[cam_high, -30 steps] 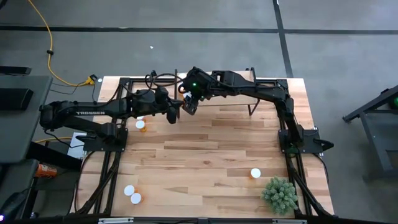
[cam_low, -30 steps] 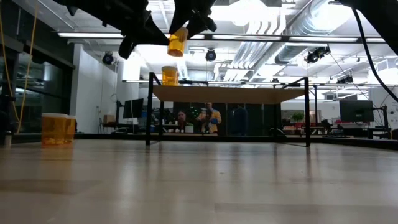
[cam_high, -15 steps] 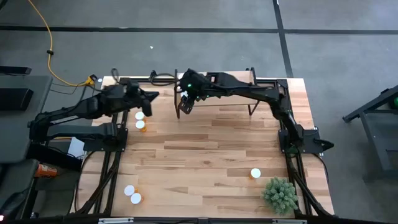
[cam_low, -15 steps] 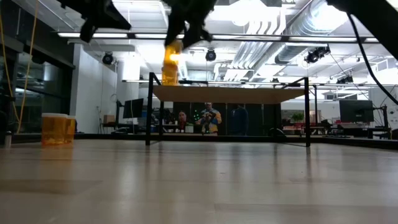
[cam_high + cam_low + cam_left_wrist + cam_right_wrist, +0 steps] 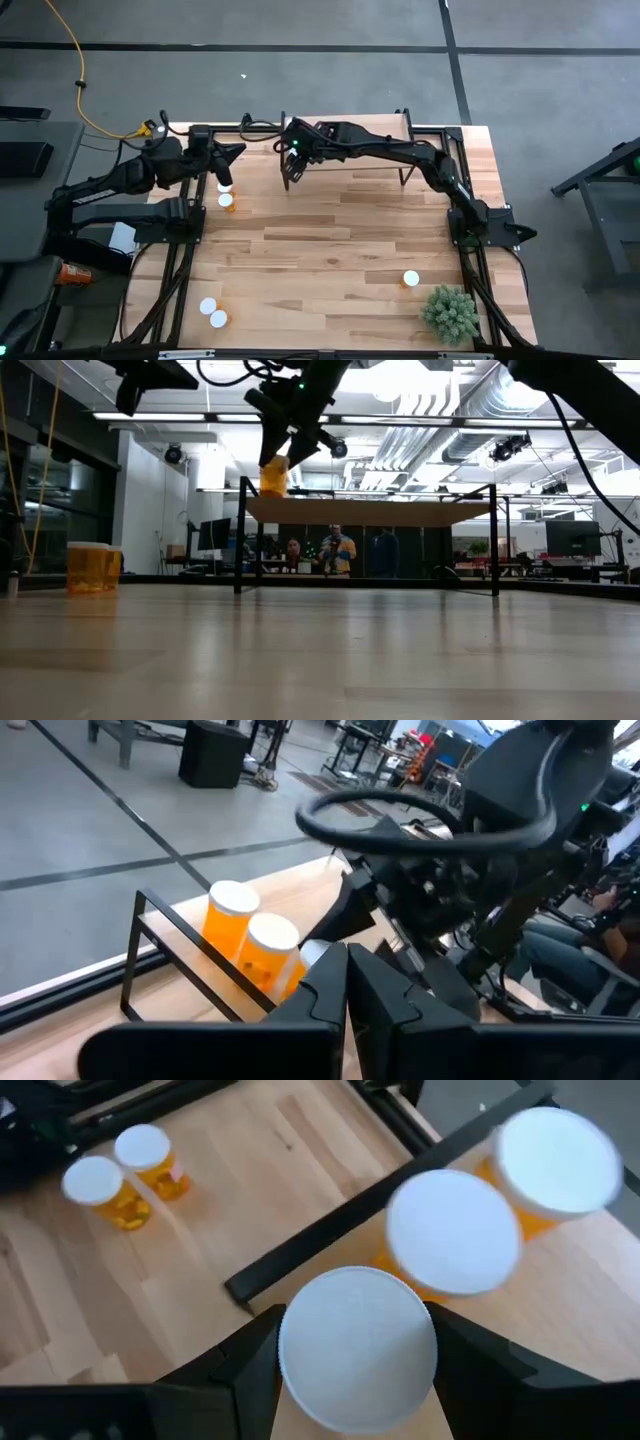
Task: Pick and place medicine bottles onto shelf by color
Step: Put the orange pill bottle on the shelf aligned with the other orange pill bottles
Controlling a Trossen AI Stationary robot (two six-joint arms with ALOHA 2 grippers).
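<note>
We are holding a light, rigid, smooth-sided medicine bottle (image 5: 357, 1350) by its body under the cap in our right gripper (image 5: 355, 1365) over the shelf (image 5: 390, 125)'s left end beside 2 standing bottles (image 5: 452, 1230), while our left gripper (image 5: 345, 995), fingers pressed together, is hovering nearby.

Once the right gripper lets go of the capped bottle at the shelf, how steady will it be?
The bottle in the right gripper looks rigid and probably light. Upright beside two others on the shelf, it should stand; a nudge might tip it, then it would roll.
</note>
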